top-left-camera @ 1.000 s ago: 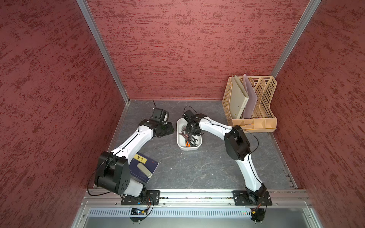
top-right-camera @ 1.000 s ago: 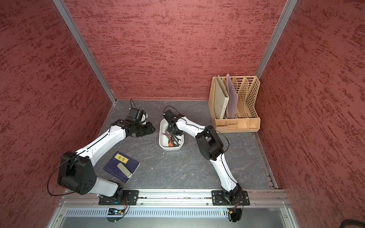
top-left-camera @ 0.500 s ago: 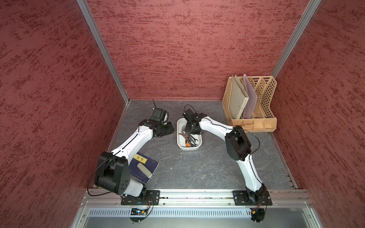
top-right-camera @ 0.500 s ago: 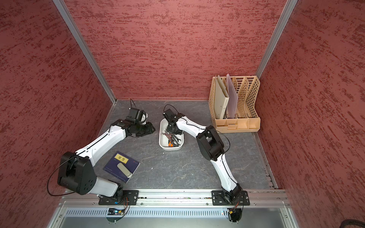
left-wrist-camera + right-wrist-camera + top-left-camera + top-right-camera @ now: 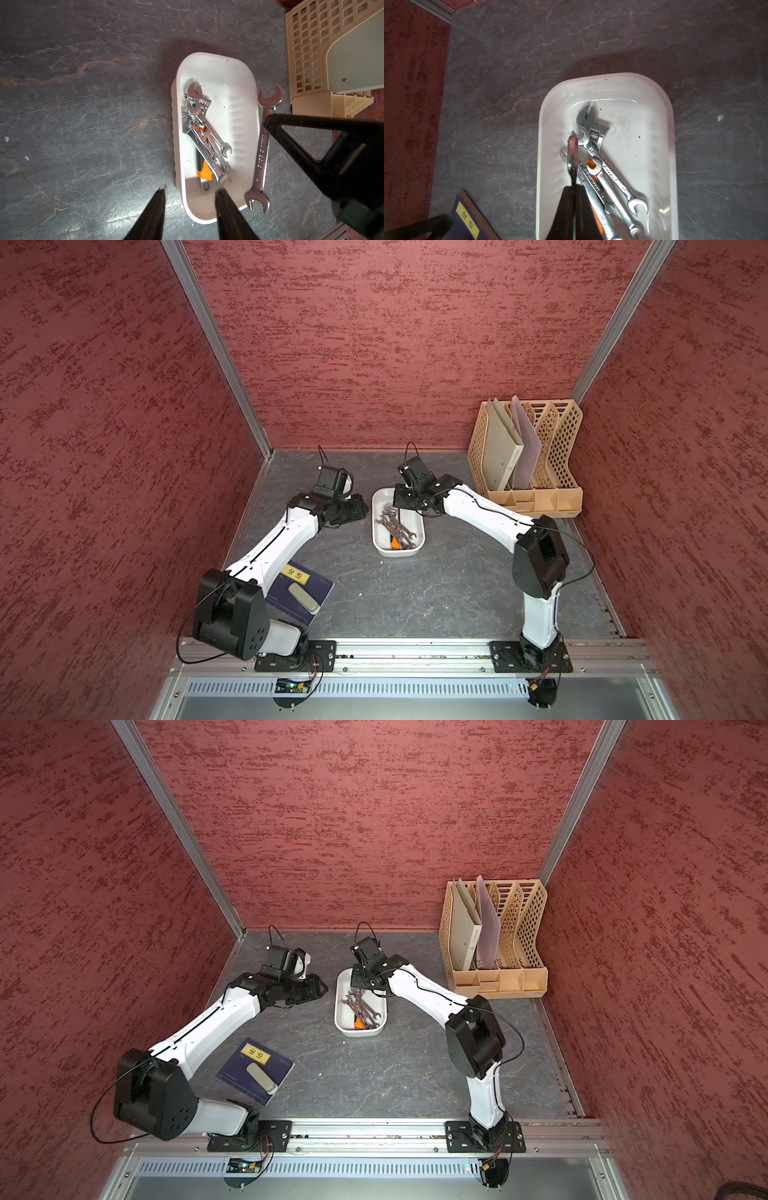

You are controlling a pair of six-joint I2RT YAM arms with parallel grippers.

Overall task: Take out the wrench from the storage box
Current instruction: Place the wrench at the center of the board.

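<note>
Three rough red walls (image 5: 374,344) close in the scene, their stippled finish running past the frame edges in both top views. Below them the table (image 5: 415,593) is a dark grey slab veined like slate. We see the beige file rack (image 5: 557,456) in the far corner, lattice plastic holding a stiff grey folder (image 5: 500,452) and a pale lilac sheet (image 5: 525,448); the left wrist view cuts it off. Part of the navy book (image 5: 286,608) lies under the left arm (image 5: 278,543) in a top view, and its yellow label (image 5: 255,1052) is too small for us to read; we cannot make out what the rounded beige lump (image 5: 262,1077) on its cover is. The storage box (image 5: 397,552) stands mid-table between that arm and the right arm (image 5: 482,510), a smooth white plastic tub with rounded corners; the right wrist view crops its near end. Inside lies a heap of bright steel spanners (image 5: 207,141), crossed over one another, among them an adjustable spanner (image 5: 588,124) whose orange grip (image 5: 204,172) is mostly buried. The wrench (image 5: 262,149), an open-ended chrome bar with stamped lettering, hangs from the right gripper (image 5: 268,122), whose jaws are pinched tight on its shank. It sits over the middle of the box, seen only edge-on from the right wrist, and we cannot tell whether its lower end clears the rim. The left gripper (image 5: 190,190) hovers near the box, jaws partly apart and gripping nothing.
</note>
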